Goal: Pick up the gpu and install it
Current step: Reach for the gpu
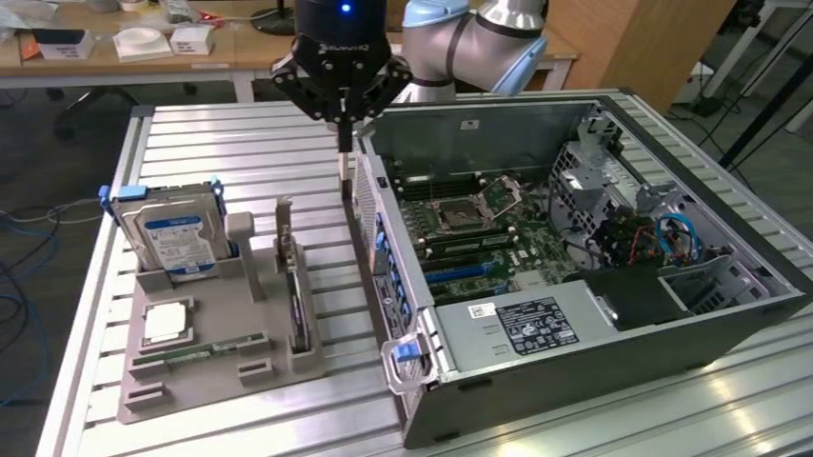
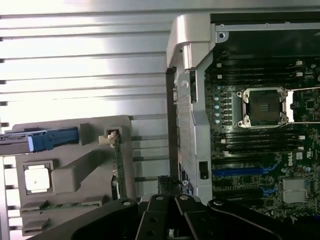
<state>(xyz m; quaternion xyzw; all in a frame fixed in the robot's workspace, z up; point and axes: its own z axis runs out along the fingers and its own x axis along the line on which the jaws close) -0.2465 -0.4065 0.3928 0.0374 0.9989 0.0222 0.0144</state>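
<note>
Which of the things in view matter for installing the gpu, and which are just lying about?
Belongs to the job:
gpu, upright in the grey holder
claw, above the table beside the case
open computer case

Just lying about:
hard drive
processor chip
memory stick
white boxes on the far desk

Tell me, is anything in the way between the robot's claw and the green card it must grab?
Nothing visible is. The gripper hangs over the table beside the open computer case, and the gpu stands upright in the gray holder with its top edge bare. Just open air lies between them.
</note>
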